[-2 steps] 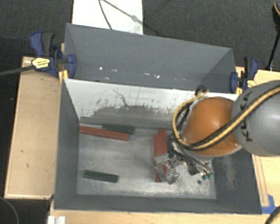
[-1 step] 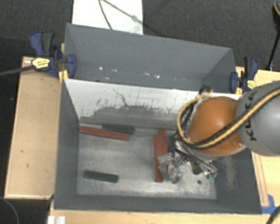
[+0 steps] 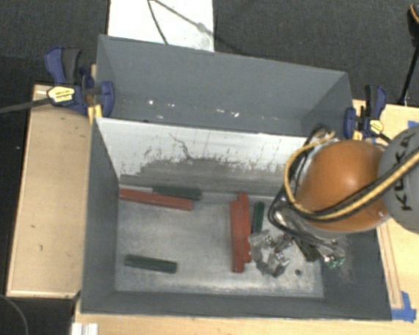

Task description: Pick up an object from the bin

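Note:
My gripper (image 3: 272, 261) hangs low at the right side of the bin floor, under the orange cover. Its metal fingertips sit just right of a long red stick (image 3: 239, 232) that lies nearly upright in the view. A short dark green stick (image 3: 258, 216) lies beside the red one, close to the fingers' upper side. I see nothing between the fingers.
A second red stick (image 3: 155, 199) with a dark green stick (image 3: 177, 192) along it lies at the back left of the floor. Another dark green stick (image 3: 151, 264) rests near the front left. The arm and its cables cover the bin's right wall.

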`<action>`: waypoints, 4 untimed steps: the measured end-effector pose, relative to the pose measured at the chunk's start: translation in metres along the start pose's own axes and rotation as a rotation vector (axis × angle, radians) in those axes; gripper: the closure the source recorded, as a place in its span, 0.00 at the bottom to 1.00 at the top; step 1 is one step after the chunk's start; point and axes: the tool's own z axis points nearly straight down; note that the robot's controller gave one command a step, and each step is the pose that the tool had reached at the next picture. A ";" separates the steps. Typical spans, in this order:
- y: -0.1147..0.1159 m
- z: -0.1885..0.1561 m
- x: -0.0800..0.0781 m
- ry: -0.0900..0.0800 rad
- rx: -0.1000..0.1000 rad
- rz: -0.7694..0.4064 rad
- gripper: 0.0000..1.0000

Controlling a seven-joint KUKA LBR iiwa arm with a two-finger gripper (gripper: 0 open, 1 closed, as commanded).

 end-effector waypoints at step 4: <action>-0.012 -0.014 -0.023 -0.008 0.006 -0.043 0.00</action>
